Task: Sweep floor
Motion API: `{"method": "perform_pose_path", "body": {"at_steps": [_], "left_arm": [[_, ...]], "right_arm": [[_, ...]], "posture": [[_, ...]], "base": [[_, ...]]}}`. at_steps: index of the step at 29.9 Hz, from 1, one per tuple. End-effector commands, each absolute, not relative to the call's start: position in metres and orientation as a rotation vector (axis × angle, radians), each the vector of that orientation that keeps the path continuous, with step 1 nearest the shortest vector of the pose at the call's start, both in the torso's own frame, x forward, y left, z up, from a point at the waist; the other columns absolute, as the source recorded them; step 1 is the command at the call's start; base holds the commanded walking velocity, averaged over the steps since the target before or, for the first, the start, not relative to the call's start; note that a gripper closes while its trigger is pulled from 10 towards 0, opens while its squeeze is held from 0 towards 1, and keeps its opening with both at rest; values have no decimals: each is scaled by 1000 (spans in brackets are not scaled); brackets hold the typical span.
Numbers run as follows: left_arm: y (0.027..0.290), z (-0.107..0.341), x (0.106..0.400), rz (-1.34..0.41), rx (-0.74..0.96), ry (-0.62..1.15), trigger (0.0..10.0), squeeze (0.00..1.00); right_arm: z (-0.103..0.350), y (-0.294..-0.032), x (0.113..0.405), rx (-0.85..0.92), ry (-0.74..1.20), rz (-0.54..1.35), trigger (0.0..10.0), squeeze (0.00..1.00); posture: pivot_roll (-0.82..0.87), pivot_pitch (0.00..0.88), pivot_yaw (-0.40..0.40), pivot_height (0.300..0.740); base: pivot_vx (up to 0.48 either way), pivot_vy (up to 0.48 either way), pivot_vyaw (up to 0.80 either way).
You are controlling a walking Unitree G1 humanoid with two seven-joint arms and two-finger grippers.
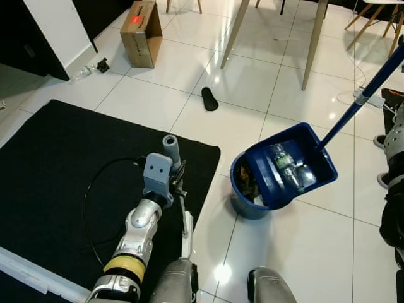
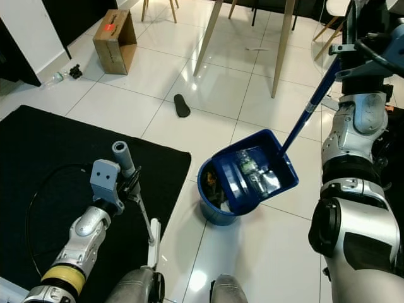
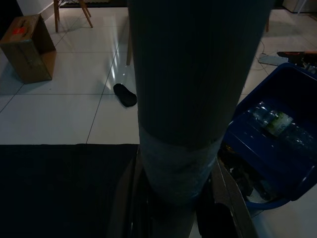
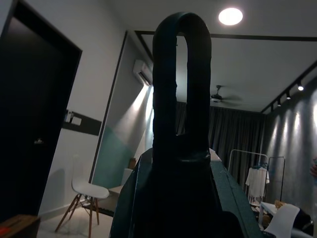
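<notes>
Nearest the robot, the left gripper (image 2: 129, 183) is clamped on the grey grip of a broom handle (image 2: 121, 156), which stands up over the edge of the black mat (image 1: 57, 164); the thin shaft runs down toward the robot's feet. Just right of the mat's edge, on the white tile floor (image 1: 158, 95), a round blue bin (image 1: 243, 199) holds dark rubbish, and the blue dustpan (image 1: 297, 161) is tipped against its rim with crumpled clear plastic bottles inside; one bottle has a green-and-white label whose writing is too small to read. The dustpan's long blue pole (image 2: 312, 104) rises to the raised right gripper (image 2: 353, 47), whose fingers are closed on it near the top loop. Open tiles lie ahead of the bin. Farther on lies a dark insole-shaped object (image 1: 209, 99), then wooden table legs (image 1: 314, 44), and at far left a cardboard box (image 1: 140, 31) bearing a red sticker, its print unreadable.
</notes>
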State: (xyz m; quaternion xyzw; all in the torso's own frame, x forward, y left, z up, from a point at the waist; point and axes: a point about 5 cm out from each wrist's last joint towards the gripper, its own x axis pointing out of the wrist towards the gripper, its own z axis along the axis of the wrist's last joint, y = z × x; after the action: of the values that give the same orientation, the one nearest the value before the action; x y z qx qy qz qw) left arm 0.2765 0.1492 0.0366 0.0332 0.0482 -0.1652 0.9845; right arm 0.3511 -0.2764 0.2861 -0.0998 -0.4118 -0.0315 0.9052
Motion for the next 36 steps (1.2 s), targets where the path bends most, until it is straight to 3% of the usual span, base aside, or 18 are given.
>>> {"method": "perform_pose_path", "body": {"at_steps": [1, 20, 36], "left_arm": [[145, 36, 276, -338, 63, 86, 10000, 0], [144, 37, 277, -337, 66, 78, 10000, 0], [146, 38, 277, -332, 68, 73, 10000, 0]], "right_arm": [[308, -268, 346, -249, -967, -40, 10000, 0], [317, -258, 344, -400, -1013, -19, 10000, 0], [339, -280, 338, -432, -1057, -220, 10000, 0]], "posture": [[31, 48, 0, 740], [35, 44, 0, 740], [36, 52, 1, 740]], "base": [[0, 0, 0], [0, 0, 0], [0, 0, 0]]}}
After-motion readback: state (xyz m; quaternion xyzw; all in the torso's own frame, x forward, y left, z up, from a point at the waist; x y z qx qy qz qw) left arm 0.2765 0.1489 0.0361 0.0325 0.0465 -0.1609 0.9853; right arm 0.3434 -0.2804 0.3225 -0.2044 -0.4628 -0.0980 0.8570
